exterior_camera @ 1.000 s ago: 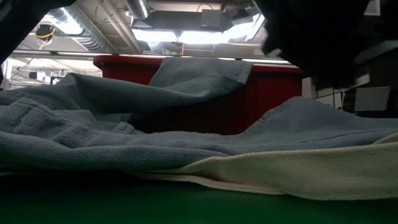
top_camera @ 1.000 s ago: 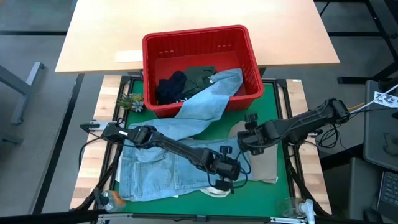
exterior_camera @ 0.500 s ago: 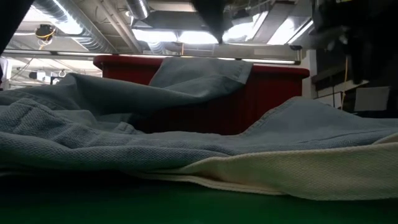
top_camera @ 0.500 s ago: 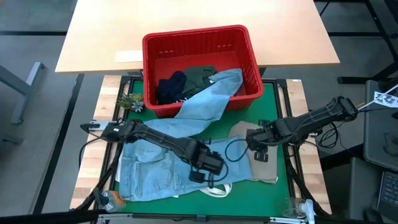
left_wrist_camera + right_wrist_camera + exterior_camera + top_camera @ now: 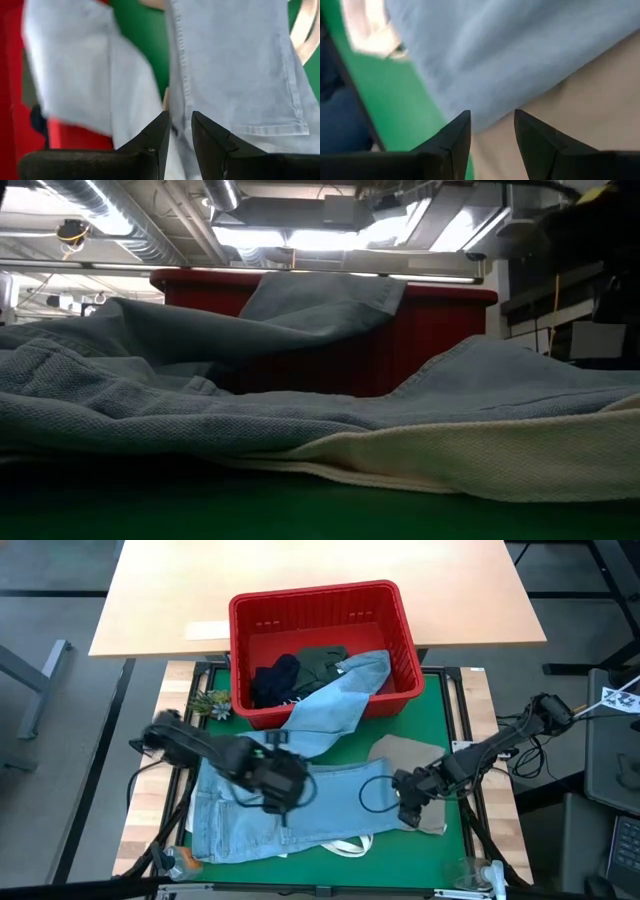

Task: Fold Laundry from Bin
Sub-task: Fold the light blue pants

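Jeans (image 5: 290, 810) lie spread flat across the lower left and centre of the high view on the green mat (image 5: 440, 710), waistband end toward the lower left, one leg running to the right and the other climbing diagonally to the upper right and over the front rim of the red bin (image 5: 315, 600). The long axis of the flat portion runs left to right across the frame. A beige cloth (image 5: 405, 755) lies partly beneath the jeans at centre right, and a white strap loop (image 5: 345, 850) protrudes at the lower edge.

Left gripper (image 5: 275, 780) hangs over the upper leg region of the jeans, left of centre, nearer the waistband than the other arm. Its wrist view shows the jaws parted by a narrow gap, with nothing between them; the denim lies beyond the tips, not gripped.

Right gripper (image 5: 412, 802) sits at centre right, over the boundary where the jeans leg end meets the beige cloth. Its jaws stand moderately open and empty, denim and beige cloth both below them.

The bin at upper centre holds a dark navy garment (image 5: 275, 678) and a dark olive garment (image 5: 322, 662).

Judgement: only the right arm has a jeans end beneath it; neither has taken hold.
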Robot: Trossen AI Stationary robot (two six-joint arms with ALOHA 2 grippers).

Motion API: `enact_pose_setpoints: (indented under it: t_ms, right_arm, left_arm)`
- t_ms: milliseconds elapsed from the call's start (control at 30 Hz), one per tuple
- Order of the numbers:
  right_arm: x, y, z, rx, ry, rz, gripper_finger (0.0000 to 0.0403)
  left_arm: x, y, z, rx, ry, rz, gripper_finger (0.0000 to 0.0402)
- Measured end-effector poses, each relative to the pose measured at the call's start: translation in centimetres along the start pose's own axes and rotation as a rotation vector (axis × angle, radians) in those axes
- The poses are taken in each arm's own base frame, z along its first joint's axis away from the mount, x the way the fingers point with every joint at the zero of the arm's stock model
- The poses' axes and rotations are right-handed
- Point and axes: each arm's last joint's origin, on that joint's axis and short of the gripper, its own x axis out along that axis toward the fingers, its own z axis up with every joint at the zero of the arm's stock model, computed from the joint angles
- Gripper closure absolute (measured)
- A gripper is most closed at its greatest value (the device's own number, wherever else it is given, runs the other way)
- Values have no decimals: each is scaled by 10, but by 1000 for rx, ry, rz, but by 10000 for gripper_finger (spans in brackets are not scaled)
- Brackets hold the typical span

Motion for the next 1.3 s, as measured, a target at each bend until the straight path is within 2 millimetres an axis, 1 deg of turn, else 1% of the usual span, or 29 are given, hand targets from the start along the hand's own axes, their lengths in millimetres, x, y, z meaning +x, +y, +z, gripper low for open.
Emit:
enact_pose_setpoints:
  t_ms: [100, 167, 367, 533, 700, 833, 967, 1067, 1300]
  right_arm:
    - [0, -3, 1, 65, -50, -54, 251]
    - [0, -5, 0, 110, -69, -88, 251]
    - [0, -7, 0, 182, -88, -111, 251]
    - [-1, -8, 2, 239, -159, -143, 251]
    - [-1, -9, 2, 268, -177, -147, 251]
    - [0, -8, 2, 308, -180, -144, 251]
    - [6, -8, 3, 311, -168, -165, 251]
    - [13, -7, 5, 312, -158, -171, 251]
    - [29, -5, 6, 312, -120, -192, 251]
  left_arm:
    - [-14, 7, -26, -63, -18, 35, 324]
    - [-17, 10, -45, -96, -13, 52, 324]
    - [-15, 13, -99, -213, -61, 55, 324]
    - [-4, 10, -125, -309, -125, -4, 324]
    - [13, -2, -138, -305, -152, -41, 324]
    - [26, -10, -143, -297, -153, -46, 324]
    - [37, -16, -146, -301, -155, -57, 324]
    - [41, -18, -148, -298, -135, -81, 324]
    - [42, -19, -148, -298, -125, -99, 324]
